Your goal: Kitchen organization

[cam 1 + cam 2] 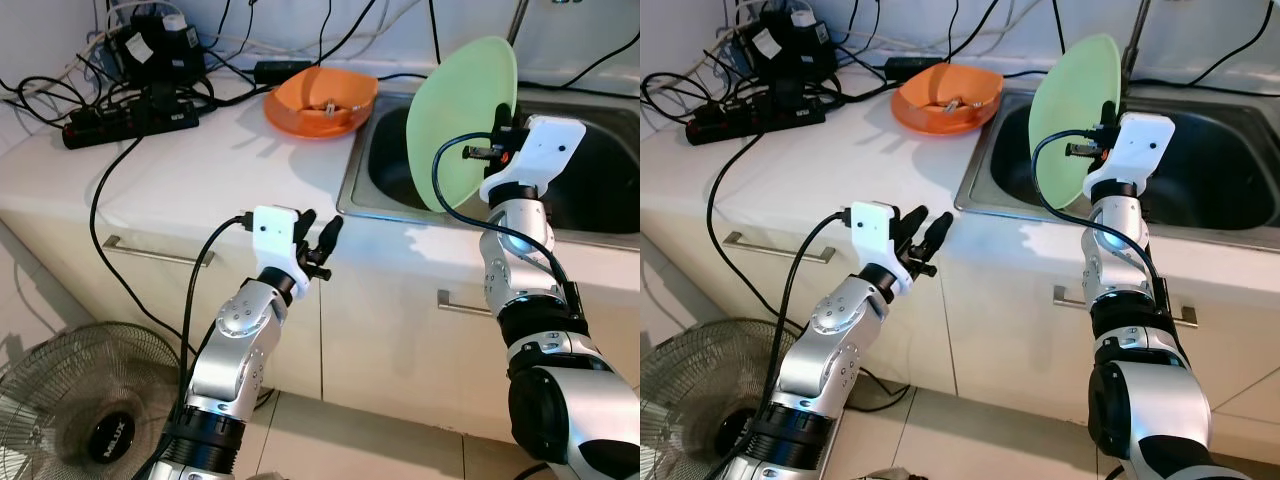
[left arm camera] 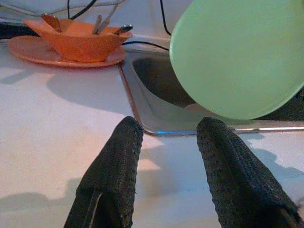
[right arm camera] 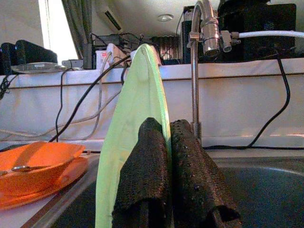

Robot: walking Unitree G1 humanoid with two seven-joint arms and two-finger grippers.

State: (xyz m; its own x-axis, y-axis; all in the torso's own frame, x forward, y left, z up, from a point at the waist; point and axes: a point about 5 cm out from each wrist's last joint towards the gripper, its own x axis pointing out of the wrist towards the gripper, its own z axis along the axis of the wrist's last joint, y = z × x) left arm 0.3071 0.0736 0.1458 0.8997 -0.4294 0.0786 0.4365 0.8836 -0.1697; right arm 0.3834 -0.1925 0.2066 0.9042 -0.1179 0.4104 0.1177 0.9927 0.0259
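Right gripper [image 3: 164,161] is holding a green plate [image 1: 462,120] on edge over the sink [image 1: 400,150]
Its jaws are clamping the rim, forearm pointing up; left gripper [image 1: 320,240] is hovering by the desk [image 1: 200,170] edge, jaws apart.

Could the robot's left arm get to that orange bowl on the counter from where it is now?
Probably yes. The left gripper, fingers open, hovers at the counter's front edge, and bare countertop lies between it and the orange bowl. It may need a long stretch.

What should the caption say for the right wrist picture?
Right gripper pinching an upright green plate over the sink.
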